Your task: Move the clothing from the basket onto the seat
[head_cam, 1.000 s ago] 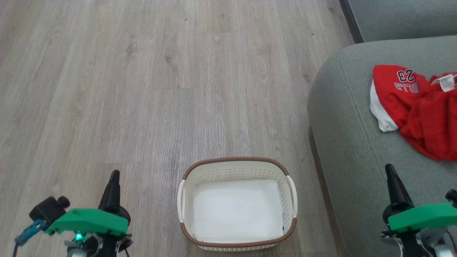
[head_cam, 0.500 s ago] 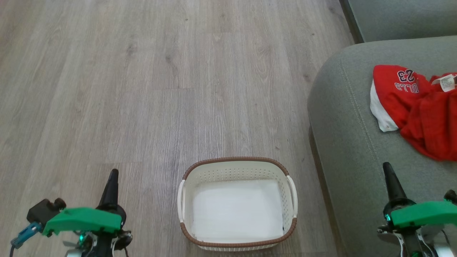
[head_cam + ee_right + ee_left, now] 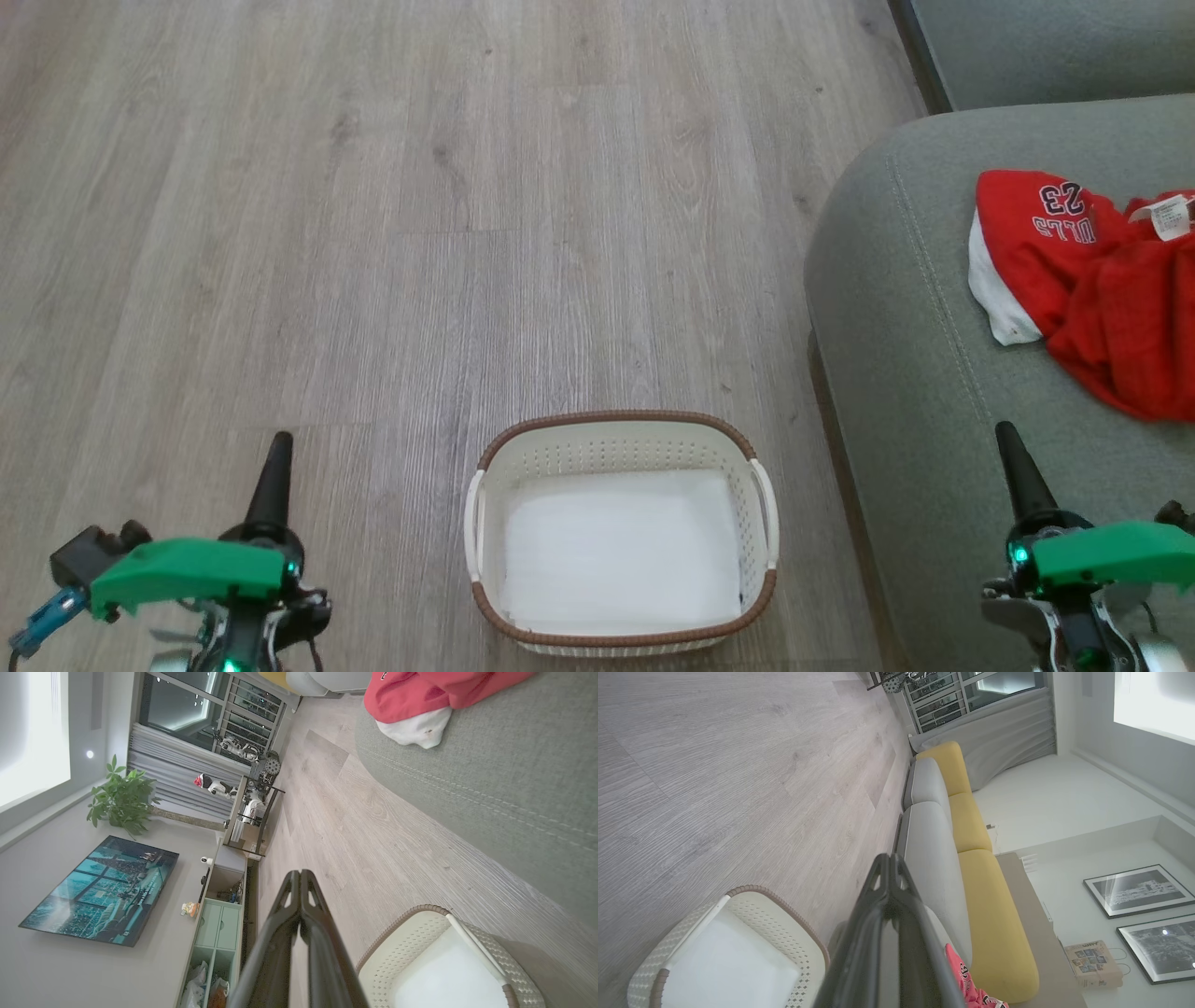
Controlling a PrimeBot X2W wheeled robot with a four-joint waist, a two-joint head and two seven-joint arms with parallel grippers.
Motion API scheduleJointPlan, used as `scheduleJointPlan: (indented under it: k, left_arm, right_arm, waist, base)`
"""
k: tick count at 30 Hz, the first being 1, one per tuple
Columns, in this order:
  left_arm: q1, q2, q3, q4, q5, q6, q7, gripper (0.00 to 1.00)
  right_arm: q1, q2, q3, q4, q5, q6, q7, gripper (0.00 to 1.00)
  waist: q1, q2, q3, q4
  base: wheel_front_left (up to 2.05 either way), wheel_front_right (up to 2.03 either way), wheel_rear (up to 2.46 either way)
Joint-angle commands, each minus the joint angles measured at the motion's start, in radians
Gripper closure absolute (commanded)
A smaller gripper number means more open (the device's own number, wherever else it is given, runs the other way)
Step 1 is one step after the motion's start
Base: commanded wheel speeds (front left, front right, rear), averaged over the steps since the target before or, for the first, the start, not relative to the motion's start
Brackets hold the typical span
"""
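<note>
Sam: What has changed just now?

Lu: Only a little; the left gripper (image 3: 277, 448) has slid a bit to the left in the head view; the right gripper (image 3: 1008, 443) has slipped a bit to the side too; nothing else has moved.

Sam: Where is the clothing?

Lu: The clothing (image 3: 1092, 280) lies in a red heap on the seat (image 3: 915, 373), over on the right; you can read the 23 on it; some of it runs off the right edge of the head view.

Sam: And the basket?

Lu: The basket (image 3: 616, 417) sits on the floor (image 3: 373, 233), near the robot and just left of the seat; inside I see only its white bottom; nothing red is in it.

Sam: So is the job done?

Lu: I think so; the red things are out and on the seat; the arms look like they are pulling back to rest, but that is my guess.

Sam: How do the arms sit?

Lu: Both are low and near the robot, one on each side of the basket and well apart from it; the left one is over the floor; the right one is over the near part of the seat; the fingers point to the far side.

Sam: Are the grippers holding anything?

Lu: No; on each gripper the two dark fingers are pressed together with nothing between them; both wrist views show that.
</note>
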Motion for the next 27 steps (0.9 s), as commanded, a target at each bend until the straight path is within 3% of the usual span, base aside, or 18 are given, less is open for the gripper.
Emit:
scheduleJointPlan:
  k: [1,27]
  left_arm:
    - [-0.055,0.003,0.042,-0.027,-0.029,-0.009,0.01,1.0]
    - [-0.068,-0.023,0.123,-0.019,-0.269,-0.044,0.082,1.0]
  right_arm:
    - [-0.062,-0.005,0.008,-0.028,0.031,0.0,0.007,1.0]
    - [-0.1,0.034,-0.017,0.005,0.268,0.0,0.071,1.0]
  waist:
    - [0.0,-0.0001,0.0,0.0]
    - [0.0,-0.0001,0.0,0.001]
  base:
    - [0.0,0.0,0.0]
    - [0.0,0.0,0.0]
